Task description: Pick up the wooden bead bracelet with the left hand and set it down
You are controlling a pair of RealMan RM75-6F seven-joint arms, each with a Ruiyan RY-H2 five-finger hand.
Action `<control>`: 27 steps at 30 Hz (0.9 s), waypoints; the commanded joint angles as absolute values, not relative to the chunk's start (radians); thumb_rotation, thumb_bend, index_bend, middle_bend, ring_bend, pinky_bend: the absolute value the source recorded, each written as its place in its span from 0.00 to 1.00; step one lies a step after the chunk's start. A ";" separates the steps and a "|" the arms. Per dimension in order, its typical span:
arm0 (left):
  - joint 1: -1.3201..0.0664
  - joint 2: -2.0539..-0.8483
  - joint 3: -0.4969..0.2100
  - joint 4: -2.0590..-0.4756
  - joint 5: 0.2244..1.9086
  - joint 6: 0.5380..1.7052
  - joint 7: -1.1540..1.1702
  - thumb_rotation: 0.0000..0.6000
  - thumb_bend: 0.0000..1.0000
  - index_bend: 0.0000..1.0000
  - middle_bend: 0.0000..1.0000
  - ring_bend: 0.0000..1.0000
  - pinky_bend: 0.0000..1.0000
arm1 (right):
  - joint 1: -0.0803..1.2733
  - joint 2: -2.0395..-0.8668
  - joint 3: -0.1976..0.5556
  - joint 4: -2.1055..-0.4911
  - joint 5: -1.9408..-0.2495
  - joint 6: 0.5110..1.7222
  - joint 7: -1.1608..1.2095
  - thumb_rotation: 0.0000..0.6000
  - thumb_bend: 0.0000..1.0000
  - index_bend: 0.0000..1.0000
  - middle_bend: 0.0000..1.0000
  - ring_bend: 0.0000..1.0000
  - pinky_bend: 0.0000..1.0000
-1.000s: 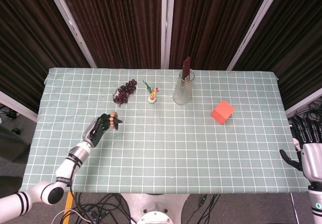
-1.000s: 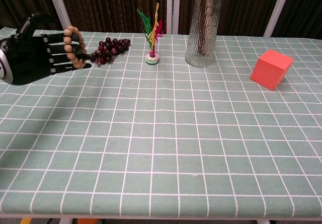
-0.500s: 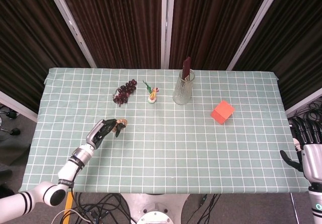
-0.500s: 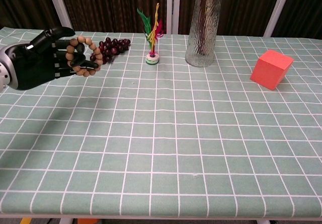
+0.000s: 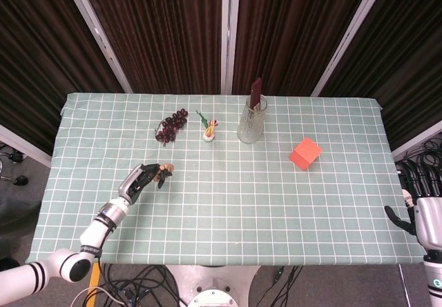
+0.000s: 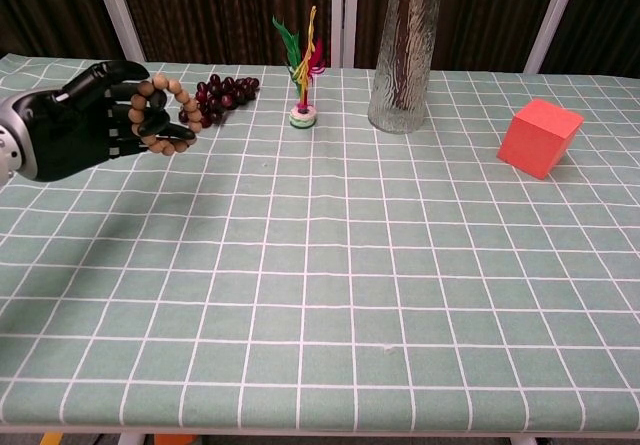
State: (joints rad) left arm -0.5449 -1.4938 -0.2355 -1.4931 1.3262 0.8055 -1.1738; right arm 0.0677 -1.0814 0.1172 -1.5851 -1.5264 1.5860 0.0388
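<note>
I am holding the wooden bead bracelet of pale tan beads (image 6: 168, 113) in my black left hand (image 6: 85, 125); its loop is hanging round my curled fingers (image 6: 150, 123), above the desk's green checked cloth (image 5: 228, 183), toward the left edge and short of the far left corner; whether the loop is clear of the cloth I cannot tell; my right hand (image 5: 423, 207) is idling off the right edge with fingers spread, holding nothing.

Risk, as I am judging it: the loop is sitting near my fingertips rather than deep in the palm, so a tilt while lowering could be letting it slide off early and roll; opening too little could be leaving a bead hooked on a finger, dragging the bracelet back up. The cluster of dark red grapes (image 6: 222, 94) is lying just beyond my fingers toward the far edge; drifting that way could be nudging it. The small feathered shuttlecock toy (image 6: 303, 65), the tall ribbed glass vase holding a dark strip (image 6: 403, 57) and the orange-red cube (image 6: 540, 137) are standing well apart toward the right, so I am not worrying about them.

Surface: the cloth is lying flat with a white grid, offering little to stop rolling beads. Room: dark pleated curtains with pale slanted posts behind the far edge; cables are trailing under the near edge.
</note>
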 commanded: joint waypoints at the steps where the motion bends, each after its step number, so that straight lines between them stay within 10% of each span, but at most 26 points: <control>1: -0.545 -1.493 -0.236 -1.493 1.324 0.806 -1.176 0.51 0.53 0.64 0.74 0.34 0.15 | 0.067 -1.082 0.118 -1.585 -1.525 1.587 0.039 1.00 0.10 0.00 0.07 0.00 0.00; 27: -0.557 -1.492 -0.209 -1.476 1.377 0.823 -1.233 0.60 0.68 0.52 0.60 0.33 0.15 | 0.066 -1.083 0.123 -1.585 -1.523 1.590 0.037 1.00 0.10 0.00 0.07 0.00 0.00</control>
State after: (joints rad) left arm -0.5565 -1.4913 -0.2101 -1.4778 1.3752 0.8213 -1.2319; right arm 0.0664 -1.0832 0.1227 -1.5852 -1.5228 1.5904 0.0374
